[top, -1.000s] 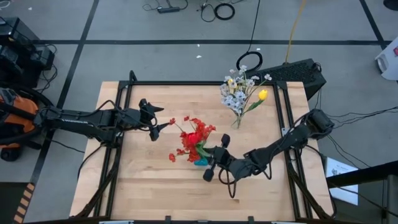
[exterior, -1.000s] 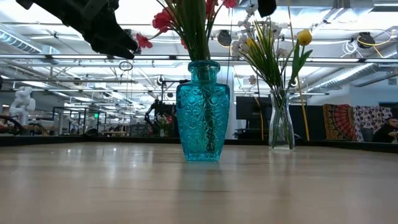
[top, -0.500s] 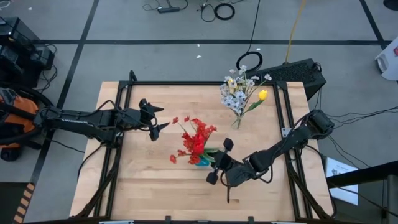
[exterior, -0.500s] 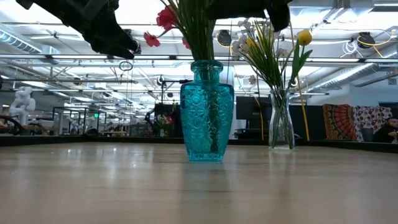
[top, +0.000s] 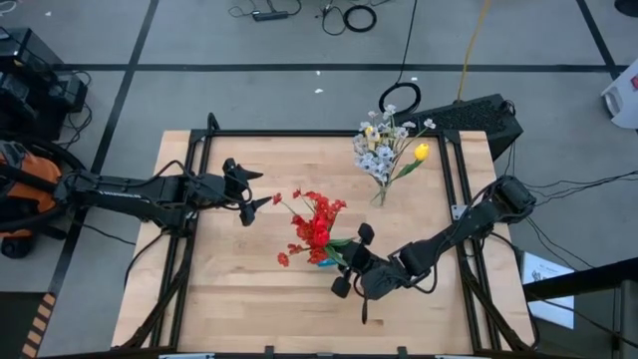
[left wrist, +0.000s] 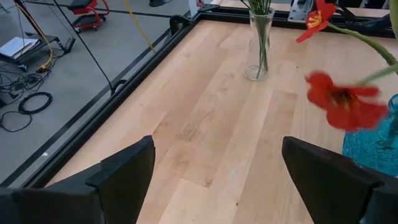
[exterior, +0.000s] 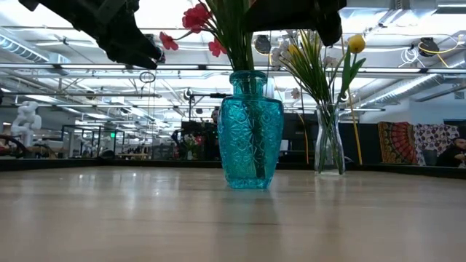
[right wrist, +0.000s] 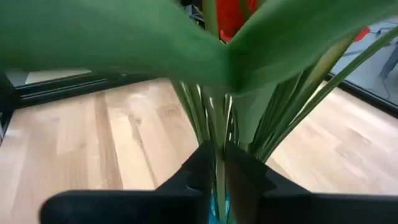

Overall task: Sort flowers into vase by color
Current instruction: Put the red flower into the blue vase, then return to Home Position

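the red flowers [top: 317,221] are being held in the turquoise glass vase [exterior: 250,131], which is standing near the middle of the wooden table [top: 229,299], and their green stems are being seen through the patterned glass in the low view. one thin green stem [right wrist: 219,163] among them is being pinched just above the mouth of the vase by the right gripper [top: 351,259], whose two dark fingers [right wrist: 193,165] are being pressed closely together on it in the right wrist view, with broad green leaves [right wrist: 124,43] being spread right in front of that camera. the whitish and yellow flowers [top: 387,148], with one yellow tulip bud [top: 422,152] at the side, are being kept in the clear glass vase [exterior: 329,142], which is placed well apart from the turquoise one, near the far right corner of the table. the left gripper [top: 249,197] is being held above the table on the left of the red bunch, apart from it, and its fingers [left wrist: 124,171] are being kept wide open with nothing between them; a red blossom [left wrist: 345,102] and the clear vase are being seen beyond them in the left wrist view.
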`<state>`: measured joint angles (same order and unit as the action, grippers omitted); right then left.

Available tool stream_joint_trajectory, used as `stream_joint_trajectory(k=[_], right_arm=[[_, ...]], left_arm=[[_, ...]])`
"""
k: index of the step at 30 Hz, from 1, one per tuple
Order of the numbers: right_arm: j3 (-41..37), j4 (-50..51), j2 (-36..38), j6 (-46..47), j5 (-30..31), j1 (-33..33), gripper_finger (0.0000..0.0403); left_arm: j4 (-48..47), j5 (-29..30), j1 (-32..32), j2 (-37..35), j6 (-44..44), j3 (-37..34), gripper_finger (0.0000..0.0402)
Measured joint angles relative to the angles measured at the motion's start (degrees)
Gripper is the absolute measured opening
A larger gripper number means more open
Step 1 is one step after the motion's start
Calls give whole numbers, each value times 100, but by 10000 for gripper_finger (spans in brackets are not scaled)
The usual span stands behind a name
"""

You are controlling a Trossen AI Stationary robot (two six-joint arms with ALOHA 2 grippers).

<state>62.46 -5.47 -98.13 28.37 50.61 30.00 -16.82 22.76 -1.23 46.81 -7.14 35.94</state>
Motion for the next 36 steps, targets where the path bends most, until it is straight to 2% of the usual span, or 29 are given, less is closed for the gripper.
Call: stream_joint_trajectory(k=[8, 13, 19, 22, 24, 32, 36], right_arm=[[0, 913, 500, 207, -22, 24, 90], [2, 1984, 1206, 215, -427, 66, 114], [2, 3449, 2010, 234, -1204, 92, 118], [0, 3897, 2300, 489, -1522, 87, 118], [2, 4050, 2449, 595, -1714, 87, 118], [-58, 5337, 2531, 651, -1771, 87, 118], [-574, 5299, 2595, 963, -1972, 159, 118]], left_arm=[[2, 0, 1, 0, 2, 0, 354], [4, 0, 1, 0, 2, 0, 354], [4, -19, -2, 0, -98, 0, 354], [4, -457, -2, 0, -755, 0, 354], [2, -629, -4, 0, -874, 0, 354], [-428, -721, -2, -72, -605, 2, 354], [-886, -639, -4, -269, -580, 2, 354]])
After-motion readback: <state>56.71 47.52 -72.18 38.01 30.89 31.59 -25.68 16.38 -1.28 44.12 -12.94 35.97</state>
